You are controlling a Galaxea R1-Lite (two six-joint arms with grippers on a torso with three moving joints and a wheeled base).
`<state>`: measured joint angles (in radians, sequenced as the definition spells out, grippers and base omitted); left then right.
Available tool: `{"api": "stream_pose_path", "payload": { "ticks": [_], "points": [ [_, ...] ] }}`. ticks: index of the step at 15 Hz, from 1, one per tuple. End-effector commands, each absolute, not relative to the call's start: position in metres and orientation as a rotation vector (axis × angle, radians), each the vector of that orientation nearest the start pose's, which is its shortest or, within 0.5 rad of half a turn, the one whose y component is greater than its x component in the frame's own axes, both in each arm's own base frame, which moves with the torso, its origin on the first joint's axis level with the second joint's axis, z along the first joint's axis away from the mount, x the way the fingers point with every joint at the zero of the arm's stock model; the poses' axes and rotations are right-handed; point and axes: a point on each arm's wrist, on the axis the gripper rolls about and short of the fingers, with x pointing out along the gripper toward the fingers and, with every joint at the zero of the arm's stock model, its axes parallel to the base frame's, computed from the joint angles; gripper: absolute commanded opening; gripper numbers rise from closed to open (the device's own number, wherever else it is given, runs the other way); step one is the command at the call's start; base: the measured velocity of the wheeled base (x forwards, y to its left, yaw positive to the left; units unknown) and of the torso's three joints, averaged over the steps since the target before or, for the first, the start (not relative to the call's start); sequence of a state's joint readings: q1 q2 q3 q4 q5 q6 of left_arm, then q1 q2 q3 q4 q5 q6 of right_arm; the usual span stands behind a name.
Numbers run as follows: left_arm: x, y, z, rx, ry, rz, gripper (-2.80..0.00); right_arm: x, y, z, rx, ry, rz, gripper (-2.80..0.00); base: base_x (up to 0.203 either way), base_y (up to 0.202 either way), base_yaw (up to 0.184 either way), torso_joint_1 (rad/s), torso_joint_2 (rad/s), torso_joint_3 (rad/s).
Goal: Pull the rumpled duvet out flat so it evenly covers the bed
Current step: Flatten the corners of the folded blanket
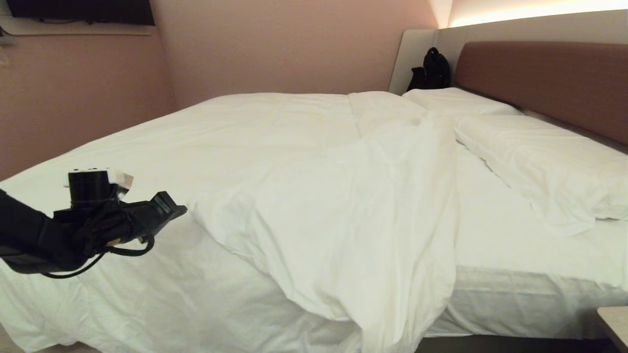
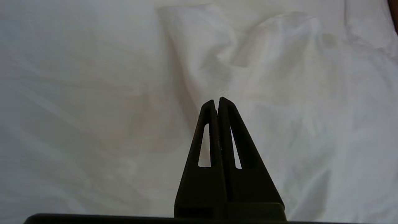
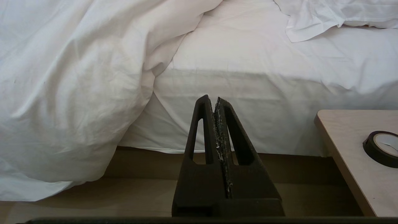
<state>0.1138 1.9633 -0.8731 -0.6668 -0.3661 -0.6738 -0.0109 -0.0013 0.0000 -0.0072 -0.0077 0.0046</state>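
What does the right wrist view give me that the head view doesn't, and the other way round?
Only the right wrist view shows the right gripper, shut and empty, low beside the bed, and a roll of tape on the side table. Only the head view shows the left gripper over the duvet, the headboard and a black bag. Both show the duvet's folded edge hanging off the bed and a pillow.

Open air above duvet [image 1: 304, 196], pillows [image 1: 535, 162] rightward
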Motion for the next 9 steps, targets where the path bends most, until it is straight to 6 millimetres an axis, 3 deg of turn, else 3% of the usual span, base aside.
{"api": "stream_pose_path", "payload": {
  "ticks": [1,4,5,6,9],
  "points": [
    [0.3589,0.0334,0.1043,-0.771,0.507,-0.09,-2.8,-0.0228,0.0001,0.0763,0.005,-0.008,-0.018,-2.8,0.0,0.0,0.0,0.0,0.0,0.0],
    [0.3609,0.0334,0.1029,-0.774,0.512,-0.088,-2.8,-0.0228,0.0001,0.0763,0.005,-0.008,-0.018,-2.8,0.0,0.0,0.0,0.0,0.0,0.0],
    [0.3606,0.0332,0.1039,-0.777,0.509,-0.093,-2.48,-0.0228,0.0001,0.0763,0.005,-0.008,-0.018,-2.8,0.0,0.0,0.0,0.0,0.0,0.0],
    [0.3593,0.0327,0.1049,-0.777,0.508,-0.098,0.0,-0.0228,0.0001,0.0763,0.005,-0.008,-0.018,-2.8,0.0,0.0,0.0,0.0,0.0,0.0],
    [0.355,0.0319,0.1083,-0.79,0.509,-0.112,0.0,-0.0228,0.0001,0.0763,0.005,-0.008,-0.018,-2.8,0.0,0.0,0.0,0.0,0.0,0.0]
  ]
}}
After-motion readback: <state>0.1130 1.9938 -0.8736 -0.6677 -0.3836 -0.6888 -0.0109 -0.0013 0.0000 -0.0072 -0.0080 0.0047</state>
